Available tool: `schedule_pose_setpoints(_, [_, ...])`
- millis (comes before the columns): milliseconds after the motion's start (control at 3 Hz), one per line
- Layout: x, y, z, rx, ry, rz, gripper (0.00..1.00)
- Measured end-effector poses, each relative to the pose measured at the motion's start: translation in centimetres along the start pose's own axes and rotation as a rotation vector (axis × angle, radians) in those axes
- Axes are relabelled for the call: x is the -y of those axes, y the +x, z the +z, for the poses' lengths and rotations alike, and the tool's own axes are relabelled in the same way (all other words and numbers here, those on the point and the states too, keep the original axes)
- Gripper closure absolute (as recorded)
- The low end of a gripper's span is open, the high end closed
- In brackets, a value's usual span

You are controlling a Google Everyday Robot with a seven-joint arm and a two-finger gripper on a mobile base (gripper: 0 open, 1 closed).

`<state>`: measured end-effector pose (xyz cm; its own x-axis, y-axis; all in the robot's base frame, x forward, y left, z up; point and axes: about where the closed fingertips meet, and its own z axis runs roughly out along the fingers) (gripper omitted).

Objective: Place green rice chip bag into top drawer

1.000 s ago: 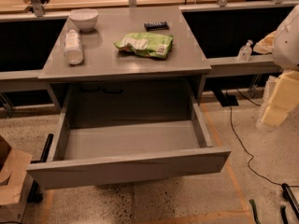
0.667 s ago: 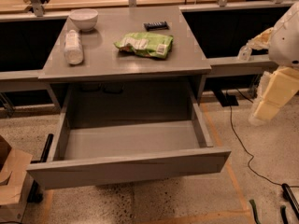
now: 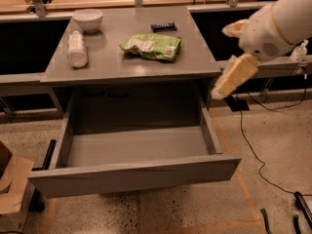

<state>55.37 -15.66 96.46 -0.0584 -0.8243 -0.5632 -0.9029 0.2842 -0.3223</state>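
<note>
The green rice chip bag (image 3: 152, 46) lies flat on the grey table top (image 3: 117, 65), right of its middle. The top drawer (image 3: 135, 168) is pulled wide open below the table, and nothing shows inside it. My gripper (image 3: 230, 78) hangs in the air at the right, just off the table's right front corner and above the drawer's right side. It is to the right of the bag and apart from it, and holds nothing that I can see.
A white bowl (image 3: 88, 19) stands at the table's back left, with a white bottle (image 3: 76, 49) lying in front of it. A small black bar (image 3: 163, 26) lies behind the bag. A cardboard box (image 3: 12, 186) is on the floor at left, and cables (image 3: 253, 145) run at right.
My arm and gripper have moved left, from the right edge of the view toward the table's right front corner. The bag, bottle, bowl and drawer have not moved.
</note>
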Motion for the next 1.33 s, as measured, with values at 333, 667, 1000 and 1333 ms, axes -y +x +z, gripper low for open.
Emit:
schedule_pose_setpoints(333, [1.1, -0.1, 0.8, 0.026, 0.022, 0.012, 0.00])
schedule_pose_setpoints(667, [1.2, -0.1, 1.1, 0.036, 0.021, 0.026, 0.00])
schedule_pose_setpoints(1000, [3.6, -3.3, 4.4, 0.158, 0.008, -0.030, 0.00])
schedule_pose_setpoints(1333, [7.4, -7.8, 9.5, 0.325, -0.002, -0.109, 0.00])
